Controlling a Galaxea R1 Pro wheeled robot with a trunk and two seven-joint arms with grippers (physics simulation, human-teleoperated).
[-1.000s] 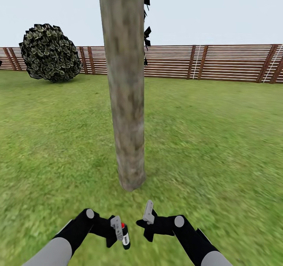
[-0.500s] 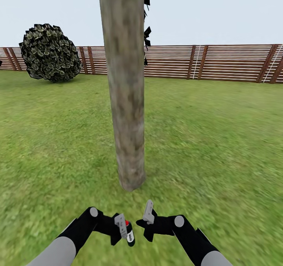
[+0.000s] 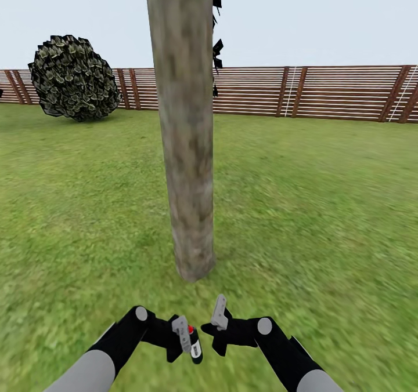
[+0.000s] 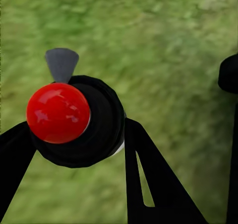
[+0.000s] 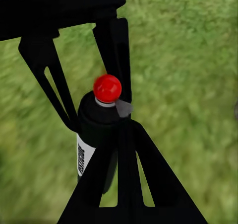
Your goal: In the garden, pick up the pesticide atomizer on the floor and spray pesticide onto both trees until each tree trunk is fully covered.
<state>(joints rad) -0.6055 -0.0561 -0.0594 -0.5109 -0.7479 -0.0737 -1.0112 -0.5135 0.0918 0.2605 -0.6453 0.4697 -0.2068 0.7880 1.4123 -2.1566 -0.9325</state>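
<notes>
Far at the left of the head view, a round dark bush [image 3: 74, 78] stands on the lawn [image 3: 325, 206] before the brown slat fence [image 3: 325, 93]. Nearer, low in the view, the left gripper [image 3: 184, 333] holds the pesticide atomizer [image 3: 194, 344]: its fingers [image 3: 181, 326] are closed around the dark bottle, which hangs in the air above the grass, tilted a little. In the left wrist view the bottle [image 4: 79, 122] shows from above, with a red round cap [image 4: 58, 112] and a grey nozzle tip [image 4: 62, 64], and the black fingers [image 4: 148, 184] press on both of its sides. In the middle stands the thick mottled tree trunk [image 3: 184, 125], its base on the grass just ahead of both grippers. To the right of the bottle, close but apart from it, is the right gripper [image 3: 213, 324]; whether its fingers are open or closed, I cannot tell. In its wrist view the atomizer [image 5: 96, 134] appears with a white label [image 5: 84, 159], between the other arm's fingers [image 5: 49, 80].
</notes>
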